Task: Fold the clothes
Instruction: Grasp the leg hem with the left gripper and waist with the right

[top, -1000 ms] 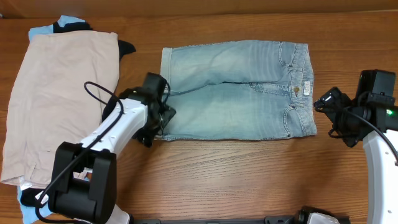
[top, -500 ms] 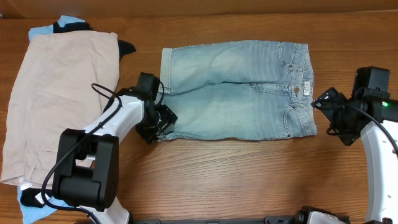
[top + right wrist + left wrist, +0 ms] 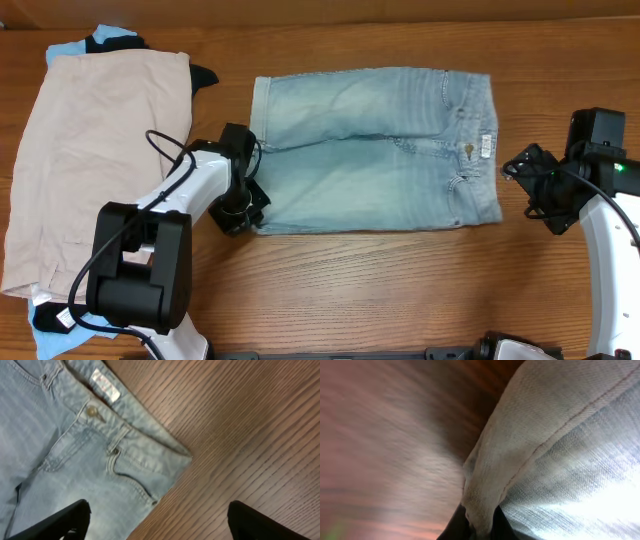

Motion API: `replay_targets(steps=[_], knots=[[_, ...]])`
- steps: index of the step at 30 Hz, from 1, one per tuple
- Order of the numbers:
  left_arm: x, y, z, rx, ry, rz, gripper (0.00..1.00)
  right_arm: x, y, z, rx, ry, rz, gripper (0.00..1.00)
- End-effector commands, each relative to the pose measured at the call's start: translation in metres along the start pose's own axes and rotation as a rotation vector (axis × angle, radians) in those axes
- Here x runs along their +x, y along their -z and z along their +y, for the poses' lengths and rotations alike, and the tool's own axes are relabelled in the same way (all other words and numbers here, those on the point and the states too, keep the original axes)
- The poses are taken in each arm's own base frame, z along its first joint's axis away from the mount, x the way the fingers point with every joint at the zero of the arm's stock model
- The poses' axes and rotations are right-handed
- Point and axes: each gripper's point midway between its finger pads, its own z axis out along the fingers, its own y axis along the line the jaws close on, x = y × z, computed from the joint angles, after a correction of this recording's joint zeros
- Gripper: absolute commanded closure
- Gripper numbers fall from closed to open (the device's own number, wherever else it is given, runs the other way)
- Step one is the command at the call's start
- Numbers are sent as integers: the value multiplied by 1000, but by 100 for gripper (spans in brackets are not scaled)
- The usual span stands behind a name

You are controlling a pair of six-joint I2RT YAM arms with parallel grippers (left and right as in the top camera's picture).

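The denim shorts (image 3: 375,150) lay flat at mid-table, with the waistband toward the robot's right and the leg hems toward its left. The left gripper (image 3: 246,205) sat at the near left hem corner, clamped tight on it. In the left wrist view a fold of stitched hem (image 3: 485,485) ran down between the dark fingers (image 3: 455,530) at the bottom of the frame. The right gripper (image 3: 516,170) stood just off the waistband edge with its fingers (image 3: 65,516) spread wide and nothing in hold. Its wrist view looked down on the near waistband corner, the button (image 3: 91,411) and the waistband label (image 3: 105,386). The fingertips did not touch the table.

The table (image 3: 400,290) was of brown wood grain. At its far left lay a pile of other clothes, apart from the shorts. A beige garment (image 3: 95,150) was on top, with a sky-blue garment (image 3: 65,48) and a black garment (image 3: 205,75) showing at its edges. The black edge lay near the far left hem.

Bare wood ran along the near side of the shorts, in a narrower strip along the far side, and beyond the waistband around the right gripper.
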Motion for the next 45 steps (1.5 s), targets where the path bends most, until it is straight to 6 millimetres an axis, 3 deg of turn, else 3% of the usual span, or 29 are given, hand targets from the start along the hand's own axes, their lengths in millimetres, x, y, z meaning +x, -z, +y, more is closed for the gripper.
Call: replay_targets(steps=[1, 7, 14, 20, 24, 33, 37, 40, 43, 45], knots=[[-32, 11, 18, -110, 5, -100, 96, 17, -14, -2, -10, 1, 60, 16], [-58, 41, 12, -140, -55, -209, 96, 64, -56, 0, -46, 49, 176, 22], [-62, 42, 10, -137, -54, -227, 96, 103, -83, -3, -28, 46, 236, 28], [-64, 43, 14, -155, -54, -242, 96, 120, -97, 9, -64, 90, 227, 32], [-66, 44, 15, -164, -51, -251, 96, 129, -101, 5, -35, 111, 225, 32], [-67, 44, 15, -161, -52, -255, 96, 112, -122, -3, 43, 75, 125, 33], [-69, 45, 19, -186, -51, -269, 96, 119, -138, -4, 59, 73, 172, 43], [-70, 46, 21, -191, -48, -271, 96, 128, -144, -5, 63, 69, 224, 63], [-70, 48, 21, -191, -45, -267, 96, 130, -141, -9, 82, 65, 238, 96], [-70, 56, 22, -199, -49, -265, 96, 128, -136, -12, 96, 50, 245, 96]])
